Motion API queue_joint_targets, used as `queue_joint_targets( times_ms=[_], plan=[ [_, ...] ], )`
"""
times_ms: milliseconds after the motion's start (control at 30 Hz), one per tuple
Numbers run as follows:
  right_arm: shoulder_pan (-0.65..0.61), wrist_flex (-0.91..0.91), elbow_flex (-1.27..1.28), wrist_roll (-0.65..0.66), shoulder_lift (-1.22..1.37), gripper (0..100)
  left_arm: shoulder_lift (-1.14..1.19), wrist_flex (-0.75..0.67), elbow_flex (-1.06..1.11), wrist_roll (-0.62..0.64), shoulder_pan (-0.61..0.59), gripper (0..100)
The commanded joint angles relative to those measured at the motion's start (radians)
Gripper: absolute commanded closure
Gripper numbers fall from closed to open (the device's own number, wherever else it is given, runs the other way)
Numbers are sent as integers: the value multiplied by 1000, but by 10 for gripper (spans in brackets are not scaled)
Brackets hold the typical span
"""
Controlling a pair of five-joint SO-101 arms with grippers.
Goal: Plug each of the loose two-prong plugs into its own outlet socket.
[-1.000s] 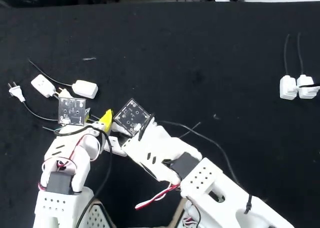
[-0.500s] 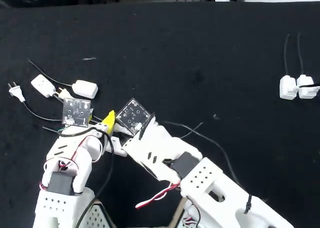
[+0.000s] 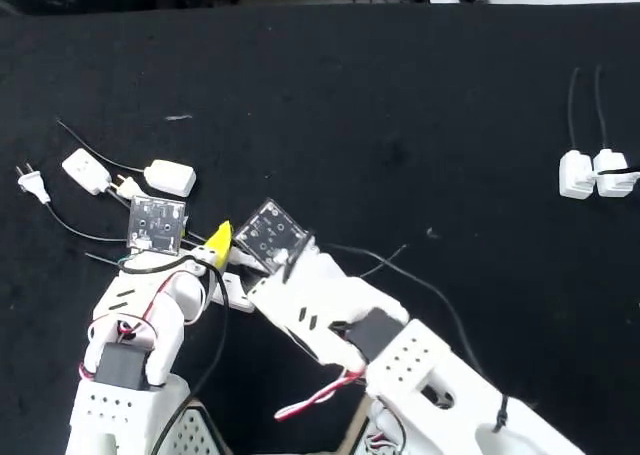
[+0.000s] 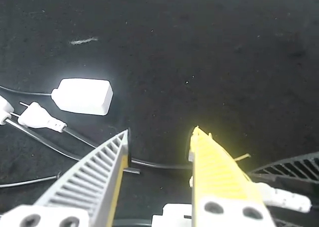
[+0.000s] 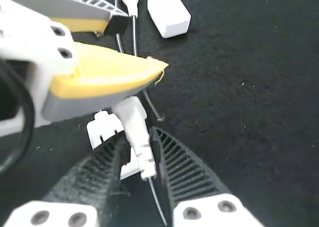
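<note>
The left gripper (image 4: 159,132) has swung slightly toward the right arm, fingers wide and empty, while the right gripper (image 5: 138,133) pinches the white two-prong plug (image 5: 130,112) just beside an outlet socket (image 5: 99,127) near the tabletop's front-left, so insertion seems close.

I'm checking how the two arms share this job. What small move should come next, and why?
Probably lower the open left gripper onto the white socket block to steady it: the right gripper seems to grip the plug right beside it, not yet inserted.
</note>
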Motion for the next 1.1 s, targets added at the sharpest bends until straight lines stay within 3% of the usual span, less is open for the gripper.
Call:
queue_joint_targets(
  times_ms=[0, 600, 700, 833, 933, 1067],
  plan=[
    [-18, -18, 5, -3, -173, 988, 6, -2, 7, -15, 45, 794],
    [-57, -12, 53, 6, -252, 988, 6, -2, 7, -15, 44, 794],
    [17, 55, 44, 71, -262, 988, 5, 6, 7, -17, 31, 794],
    [204, 249, -65, 95, -236, 985, 3, -2, -4, -9, -73, 794],
    [212, 365, -136, 124, -154, 914, 3, -25, -13, 31, -145, 795],
    [173, 382, -203, 239, 56, 809, 3, -29, -21, 109, -222, 795]
  ],
)
